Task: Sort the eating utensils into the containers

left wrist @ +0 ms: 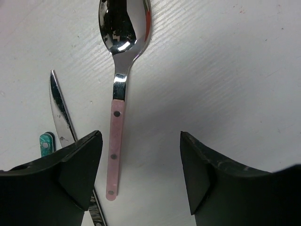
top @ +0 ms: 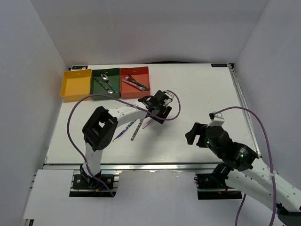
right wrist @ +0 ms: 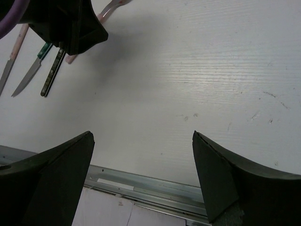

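My left gripper (top: 157,110) is open and hangs low over the table's middle. In its wrist view a pink-handled spoon (left wrist: 117,136) lies on the table between the open jaws (left wrist: 141,165), nearer the left finger, bowl pointing away. A knife (left wrist: 61,113) and a green handle (left wrist: 46,141) lie to its left. From above, these utensils (top: 136,129) lie just left of and below the gripper. The yellow bin (top: 75,84) looks empty. The green bin (top: 99,89) holds spoons. The red bin (top: 141,71) holds forks. My right gripper (top: 193,134) is open and empty.
The right wrist view shows its open jaws (right wrist: 143,165) above bare table near the metal front rail (right wrist: 141,186), with the left gripper (right wrist: 66,23) and loose knives (right wrist: 30,73) at upper left. White walls enclose the table. A purple cable (top: 75,110) loops by the left arm.
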